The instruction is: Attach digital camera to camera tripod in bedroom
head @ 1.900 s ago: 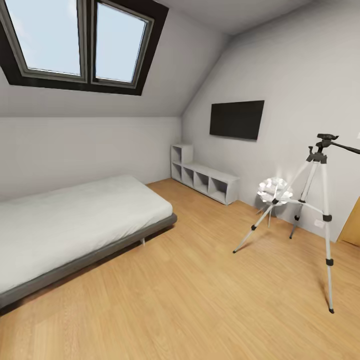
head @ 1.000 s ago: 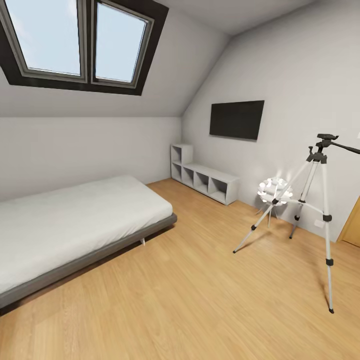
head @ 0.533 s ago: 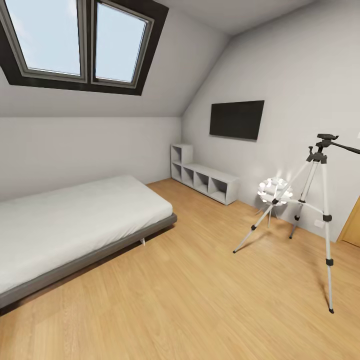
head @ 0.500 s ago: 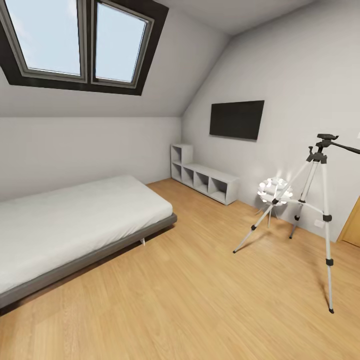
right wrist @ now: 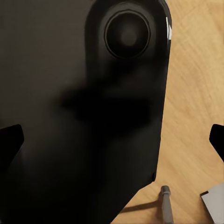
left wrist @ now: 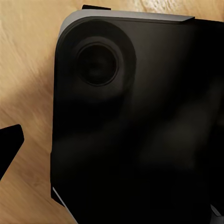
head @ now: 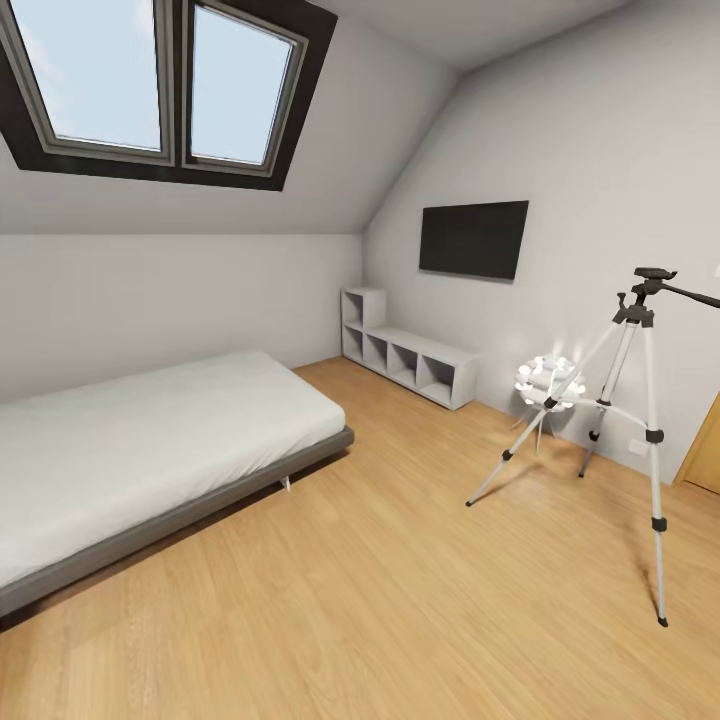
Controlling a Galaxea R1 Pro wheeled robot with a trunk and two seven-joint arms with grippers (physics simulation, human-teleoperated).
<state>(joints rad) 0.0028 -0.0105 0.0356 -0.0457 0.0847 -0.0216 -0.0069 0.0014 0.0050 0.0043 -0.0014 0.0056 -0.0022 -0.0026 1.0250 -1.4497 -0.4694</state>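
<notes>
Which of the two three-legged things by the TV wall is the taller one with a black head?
The camera tripod: silver legs, black pan head and handle, standing well above the low ball-cluster lamp behind it.

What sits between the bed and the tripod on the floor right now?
In the head view, only bare wood floor lies between the bed and the tripod. The small white lamp stands behind the tripod's legs, near the wall.

**Bedroom floor and what is standing on it**

I am looking at a light wood floor (head: 380,600). The camera tripod (head: 640,440) is standing on it at right, legs spread. A small white lamp (head: 549,385) is sitting just behind it. A low grey bed (head: 150,450) is resting at left, white cube shelves (head: 410,362) along the far wall.
</notes>
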